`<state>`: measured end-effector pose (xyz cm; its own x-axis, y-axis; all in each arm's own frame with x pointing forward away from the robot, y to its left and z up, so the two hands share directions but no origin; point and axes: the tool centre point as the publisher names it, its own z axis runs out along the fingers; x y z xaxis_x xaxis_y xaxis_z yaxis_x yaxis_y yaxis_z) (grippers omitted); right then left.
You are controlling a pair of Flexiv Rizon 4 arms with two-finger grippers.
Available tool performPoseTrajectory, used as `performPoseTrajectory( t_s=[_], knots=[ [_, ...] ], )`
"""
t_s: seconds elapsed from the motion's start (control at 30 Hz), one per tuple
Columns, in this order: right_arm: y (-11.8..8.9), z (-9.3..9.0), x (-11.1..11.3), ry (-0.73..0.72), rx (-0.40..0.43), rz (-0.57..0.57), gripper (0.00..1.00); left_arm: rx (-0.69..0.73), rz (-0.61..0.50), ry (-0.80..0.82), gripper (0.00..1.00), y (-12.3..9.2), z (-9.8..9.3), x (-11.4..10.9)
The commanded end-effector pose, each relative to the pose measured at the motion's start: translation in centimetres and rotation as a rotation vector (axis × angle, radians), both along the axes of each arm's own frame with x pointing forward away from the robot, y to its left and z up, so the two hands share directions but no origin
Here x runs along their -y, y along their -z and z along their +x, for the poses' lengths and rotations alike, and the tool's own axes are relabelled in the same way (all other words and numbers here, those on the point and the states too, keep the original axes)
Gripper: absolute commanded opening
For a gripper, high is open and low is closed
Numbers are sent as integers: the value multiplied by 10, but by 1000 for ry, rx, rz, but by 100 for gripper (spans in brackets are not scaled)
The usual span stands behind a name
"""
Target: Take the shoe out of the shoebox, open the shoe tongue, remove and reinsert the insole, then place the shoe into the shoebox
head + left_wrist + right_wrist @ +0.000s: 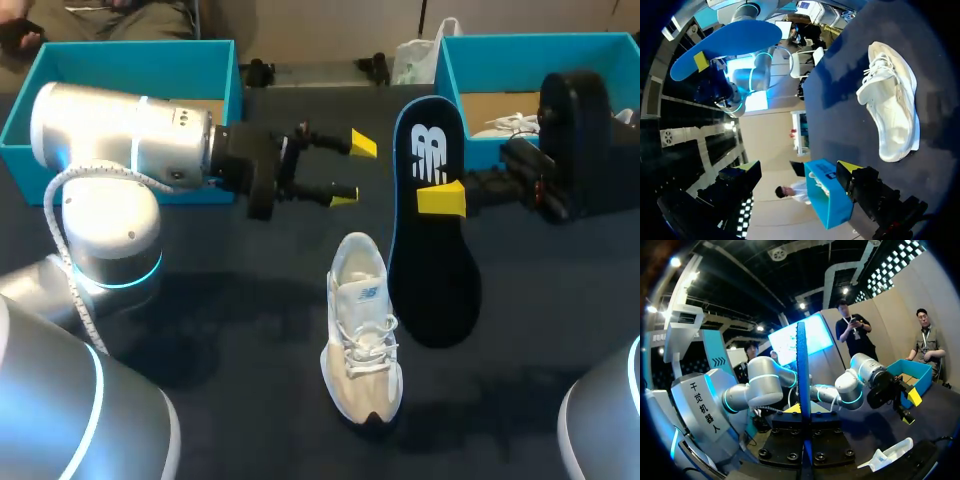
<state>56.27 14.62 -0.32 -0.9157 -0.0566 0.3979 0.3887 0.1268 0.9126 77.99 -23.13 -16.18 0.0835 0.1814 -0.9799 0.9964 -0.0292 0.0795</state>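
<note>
A white sneaker point(362, 340) lies on the dark table, toe toward the front edge; it also shows in the left wrist view point(892, 107) and the right wrist view point(890, 452). Above and to its right hangs a dark blue insole point(430, 240), held clear of the table by my right gripper point(438, 198), which is shut on it near the heel end. In the right wrist view the insole point(802, 370) stands edge-on between that gripper's point(803, 415) fingers. My left gripper point(348, 170) hovers open and empty, left of the insole point(730, 42), well above the table.
A blue shoebox point(120, 62) stands at the back left behind my left arm. A second blue shoebox point(470, 60) at the back right holds another white shoe point(510, 124). A white bag point(415, 55) sits between the boxes at the far edge.
</note>
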Motion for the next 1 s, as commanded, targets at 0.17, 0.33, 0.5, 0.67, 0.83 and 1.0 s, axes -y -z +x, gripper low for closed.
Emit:
performPoseTrajectory(
  t_s=[0.17, 0.33, 0.5, 0.67, 0.83, 1.0],
  knots=[
    [7, 28, 8, -32, -84, -19, 0, 34, -142, -18, 100, -15, -1, -5],
    [20, 69, 21, -50, -193, -29, 0, 46, -157, -39, 100, -20, -1, -10],
    [33, 109, 34, -34, -300, -7, 0, 36, -154, 1, 100, -22, 3, -15],
    [33, 109, 34, -34, -300, -7, 0, 36, -154, 1, 100, -22, 3, -15],
    [33, 109, 34, -34, -300, -7, 0, 36, -154, 1, 100, -22, 3, -15],
    [36, 115, 32, -33, -321, 4, 0, 36, -154, 1, 100, -22, 3, -15]
  ],
)
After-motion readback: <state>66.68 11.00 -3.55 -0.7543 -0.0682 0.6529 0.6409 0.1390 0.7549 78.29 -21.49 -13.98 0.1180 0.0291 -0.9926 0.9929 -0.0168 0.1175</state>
